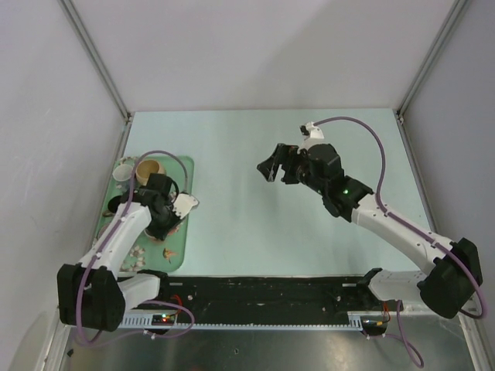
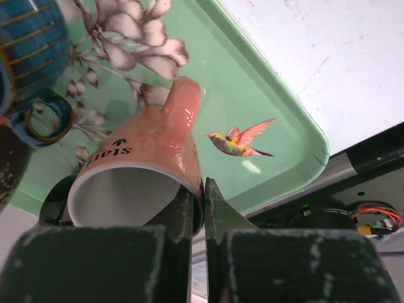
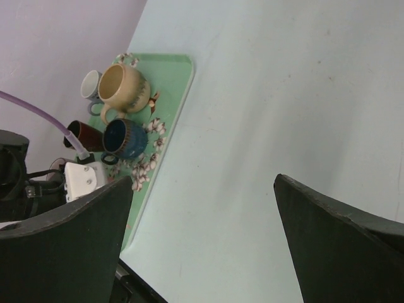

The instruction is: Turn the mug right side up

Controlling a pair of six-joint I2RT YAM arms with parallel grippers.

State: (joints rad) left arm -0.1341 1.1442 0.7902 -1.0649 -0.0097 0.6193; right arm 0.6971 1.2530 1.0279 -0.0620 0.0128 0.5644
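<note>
The left pincer [image 2: 203, 196] is clamped tight on the rim of a pink mug [image 2: 151, 151], one finger inside the white interior and the other on the outer wall. That mug is upright, its mouth facing the wrist camera and its handle uppermost in that view. It hangs over the near part of a green tray [image 2: 297, 120] printed with flowers and a hummingbird. Whether it touches the tray I cannot tell.

Just beyond it on the tray is a dark blue mug [image 3: 123, 139] with a dark brown mug [image 3: 81, 134] beside it. Farther back stands the tan mug [image 3: 123, 88], upright on the far end of the tray with its open mouth up and its darker inside showing. Its handle points toward the brown mug. A small white mug [image 3: 90, 83] sits just beside it, near the tray's far left corner.

The right pincer [image 3: 203, 180] hangs over the middle of the pale bench [image 3: 284, 95], well apart from the tray. Its jaws are spread wide with nothing between them.
</note>
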